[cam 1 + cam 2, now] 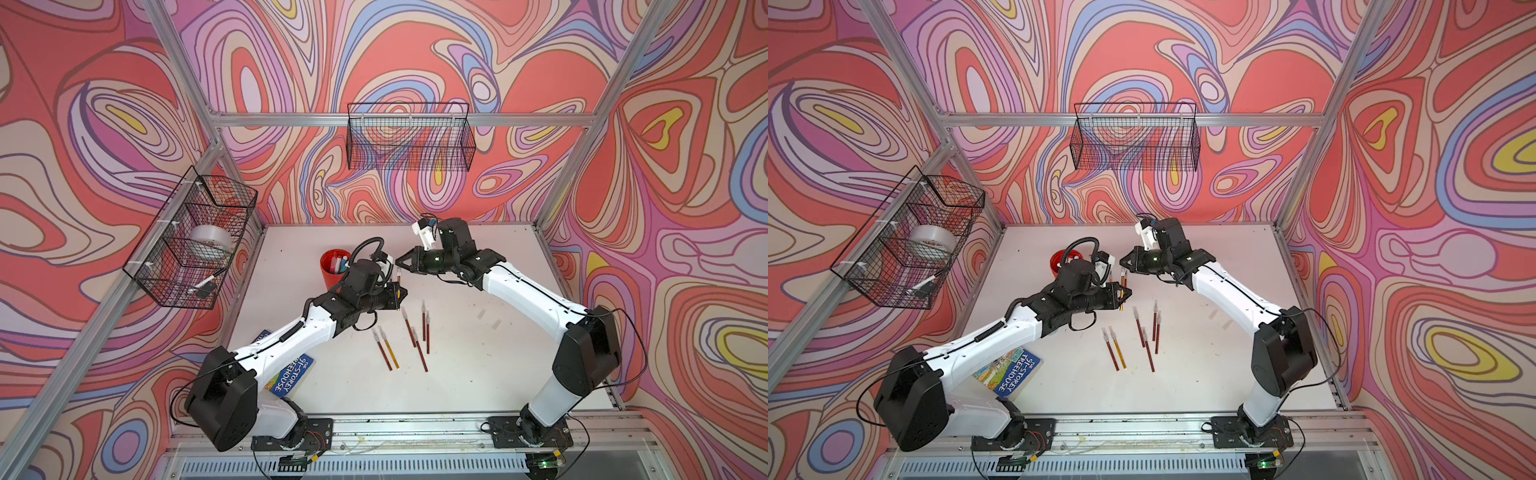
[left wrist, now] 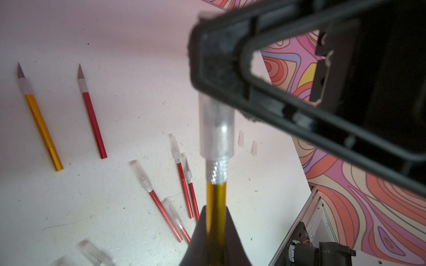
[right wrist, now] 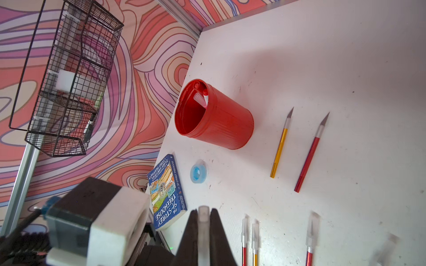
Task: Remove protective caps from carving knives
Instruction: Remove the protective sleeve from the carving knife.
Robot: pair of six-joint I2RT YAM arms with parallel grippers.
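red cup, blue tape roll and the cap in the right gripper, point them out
red cup [image 3: 230,125]: right wrist view, outer wall
blue tape roll [image 3: 197,173]: right wrist view, blue middle
pinched cap [image 3: 203,221]: right wrist view, exposed end

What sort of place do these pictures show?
Probably a robot test booth, not a home: two white-and-black robot arms mounted on a metal rail at a white table, silver aluminium frame bars edging swirl-patterned wall panels, and black wire baskets hung there.

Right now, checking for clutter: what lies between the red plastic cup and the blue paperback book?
A small pale-blue tape roll on the white table, seen in the right wrist view.
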